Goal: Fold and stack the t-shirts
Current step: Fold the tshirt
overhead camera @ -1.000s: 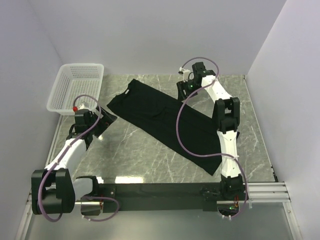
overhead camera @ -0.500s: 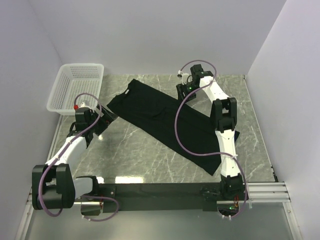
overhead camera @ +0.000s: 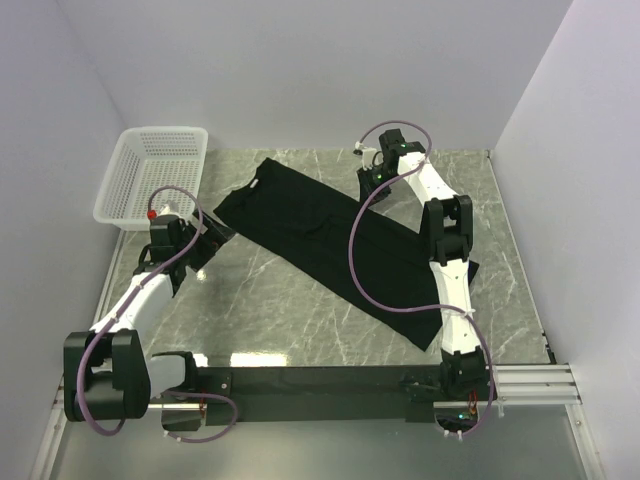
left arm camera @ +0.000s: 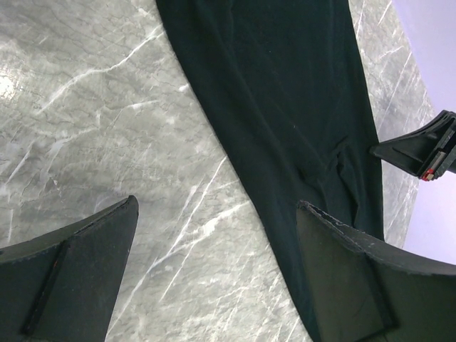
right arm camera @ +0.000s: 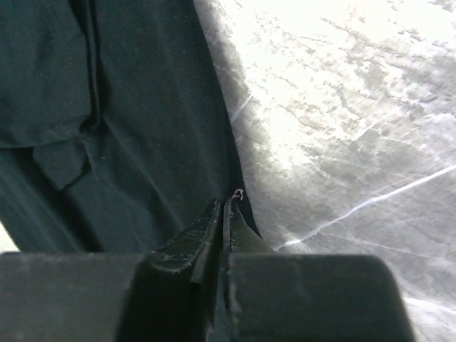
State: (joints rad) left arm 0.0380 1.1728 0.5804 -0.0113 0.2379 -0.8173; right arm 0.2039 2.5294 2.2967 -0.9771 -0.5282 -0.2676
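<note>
Just now shut, the right pincer [right arm camera: 222, 204] pinches the far edge of the black t-shirt [overhead camera: 320, 235] lying diagonally across the table [overhead camera: 290, 315], left pincer [left arm camera: 217, 206] wide beside it.

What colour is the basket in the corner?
White. The basket is white plastic mesh, and it shows best in the top view.

One black t-shirt [overhead camera: 320, 225] is counted; one white mesh basket [overhead camera: 165, 131] is counted; two robot arms are seen, a left arm [overhead camera: 135, 300] and a right arm [overhead camera: 450, 270]; two purple cables [overhead camera: 355, 260] are seen, one on each arm; one marble table [overhead camera: 280, 300] is counted.
</note>
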